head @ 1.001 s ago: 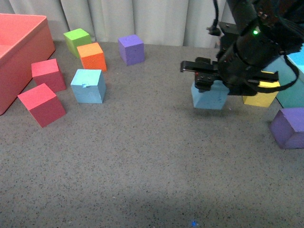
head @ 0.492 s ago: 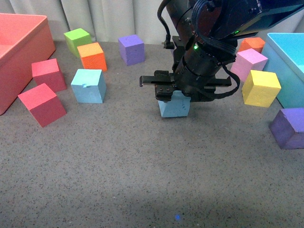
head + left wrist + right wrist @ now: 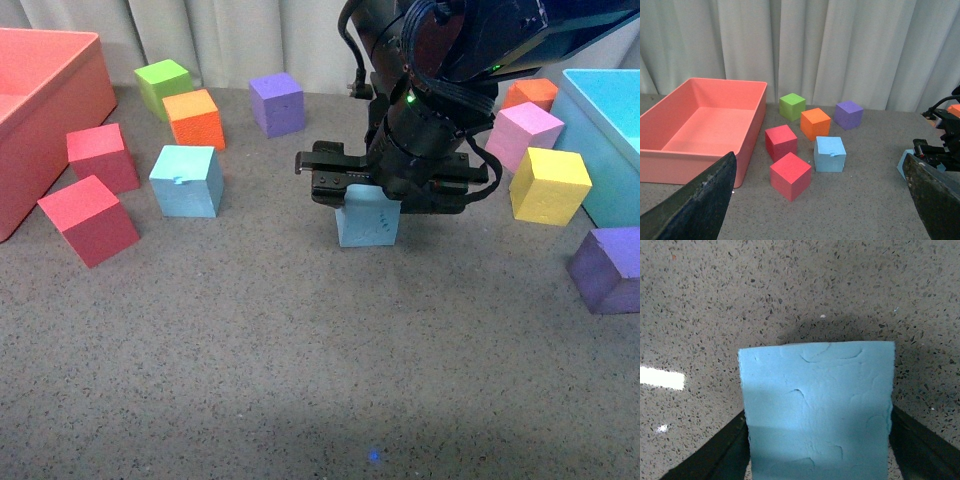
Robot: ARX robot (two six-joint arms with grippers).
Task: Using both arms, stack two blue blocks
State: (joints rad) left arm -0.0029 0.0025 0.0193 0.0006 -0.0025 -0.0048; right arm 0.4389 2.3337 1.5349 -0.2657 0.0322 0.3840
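My right gripper [image 3: 369, 204] is opening around a sky-blue block with embossed marks [image 3: 367, 224], low over the middle of the table. In the right wrist view the block [image 3: 817, 410] fills the space between the black fingers [image 3: 922, 447]. The other blue block [image 3: 186, 180], with a small notch, sits on the table to the left, well apart from the first one. It also shows in the left wrist view [image 3: 830, 153]. My left gripper [image 3: 815, 210] is open and empty, high and back from the cubes. It is out of the front view.
A salmon-red bin [image 3: 45, 110] stands far left and a turquoise bin [image 3: 612, 120] far right. Two red cubes [image 3: 88, 218], a green, an orange [image 3: 194, 118] and a purple cube [image 3: 277, 103] lie near the notched block. Pink, yellow [image 3: 549, 184] and purple [image 3: 606, 266] cubes lie right.
My right arm has carried the blue block leftward from beside the yellow cube to the table's middle. Over the last half second it has moved a few centimetres.
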